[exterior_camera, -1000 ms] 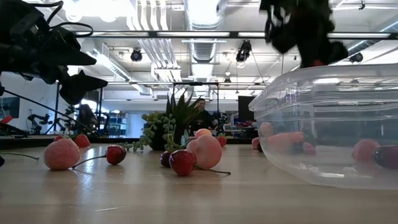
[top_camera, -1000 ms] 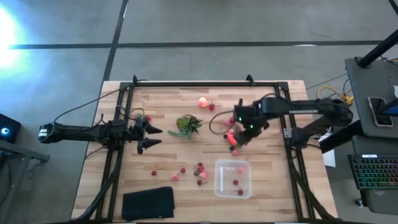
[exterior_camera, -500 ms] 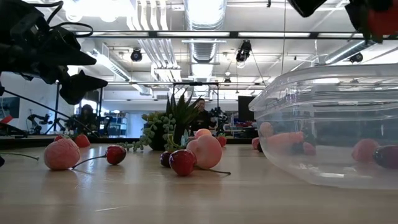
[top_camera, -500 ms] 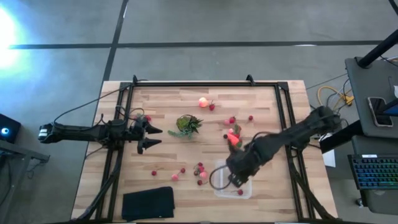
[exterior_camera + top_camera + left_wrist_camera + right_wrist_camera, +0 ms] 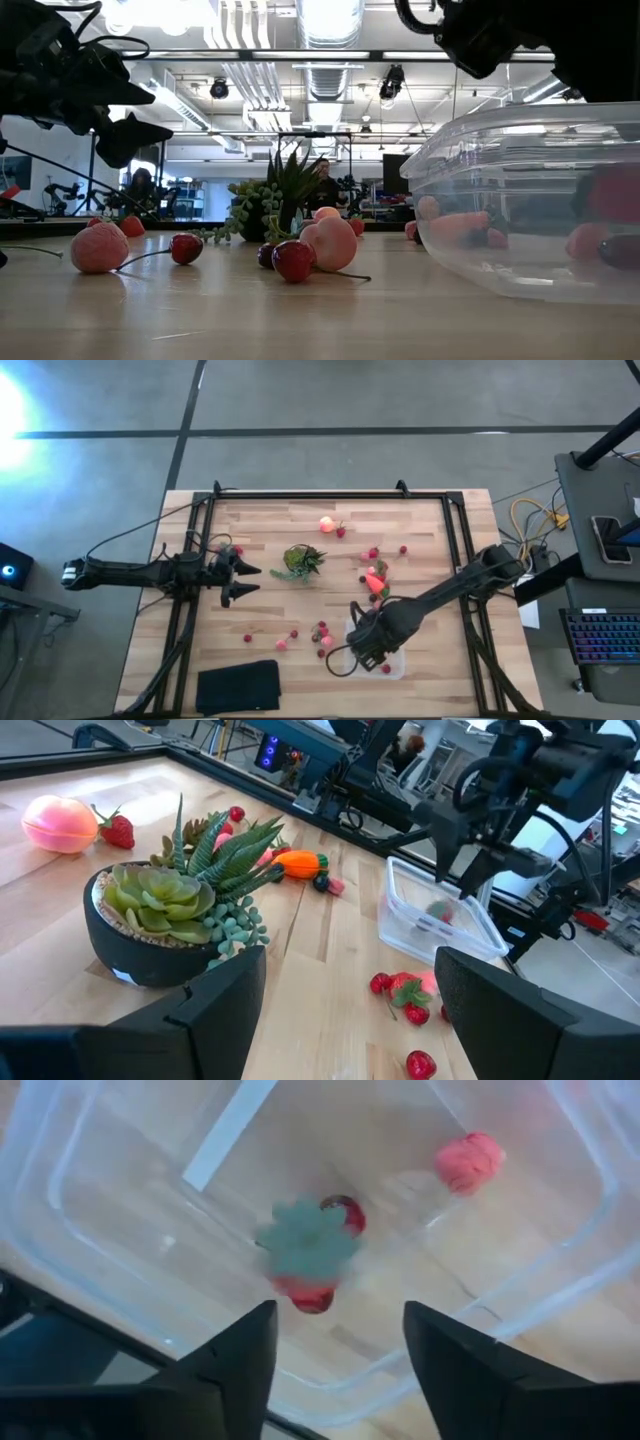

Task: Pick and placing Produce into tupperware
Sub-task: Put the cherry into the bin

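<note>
The clear tupperware (image 5: 398,635) stands near the table's near edge, right of centre. My right gripper (image 5: 368,647) hovers open over it, fingers pointing down (image 5: 340,1380). Below the fingers a blurred red strawberry with a green top (image 5: 310,1255) shows inside the box, beside a dark cherry (image 5: 345,1210) and a pink berry (image 5: 468,1160). Loose berries (image 5: 322,632) lie left of the box. An orange-red piece (image 5: 375,580) and a peach-pink round one (image 5: 326,524) lie farther back. My left gripper (image 5: 240,580) waits open at the table's left side.
A potted green succulent (image 5: 302,560) stands at the table's middle, right in front of my left gripper (image 5: 350,1020). A flat black pad (image 5: 238,686) lies at the near edge, left of the box. More small berries (image 5: 248,638) are scattered between them.
My right gripper has swung from beside the orange-red piece toward the near edge and come down over the tupperware. The red strawberry it carried high in the low view now shows inside the box, blurred.
</note>
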Tool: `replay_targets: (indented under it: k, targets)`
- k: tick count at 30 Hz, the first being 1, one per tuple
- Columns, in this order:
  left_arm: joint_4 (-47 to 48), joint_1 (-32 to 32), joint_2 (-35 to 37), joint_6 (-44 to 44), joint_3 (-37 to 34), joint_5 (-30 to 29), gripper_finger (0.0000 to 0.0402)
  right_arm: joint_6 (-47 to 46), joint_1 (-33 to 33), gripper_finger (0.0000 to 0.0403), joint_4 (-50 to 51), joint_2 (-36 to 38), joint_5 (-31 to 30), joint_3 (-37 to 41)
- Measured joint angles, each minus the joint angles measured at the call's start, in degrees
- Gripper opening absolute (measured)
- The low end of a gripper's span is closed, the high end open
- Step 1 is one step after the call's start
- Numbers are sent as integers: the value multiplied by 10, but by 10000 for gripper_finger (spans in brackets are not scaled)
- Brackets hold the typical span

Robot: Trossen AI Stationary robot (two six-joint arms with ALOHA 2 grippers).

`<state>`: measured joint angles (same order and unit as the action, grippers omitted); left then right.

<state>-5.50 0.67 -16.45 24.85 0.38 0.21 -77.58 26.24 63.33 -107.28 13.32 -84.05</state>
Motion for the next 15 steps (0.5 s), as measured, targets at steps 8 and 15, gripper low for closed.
replay_targets:
  k: [8,15]
  targets:
    - [0,0,-1,0,0,0,277,0,-28,252,120,65,-82,-35]
    - [0,0,0,0,0,0,277,35,-157,241,236,164,-145,-21]
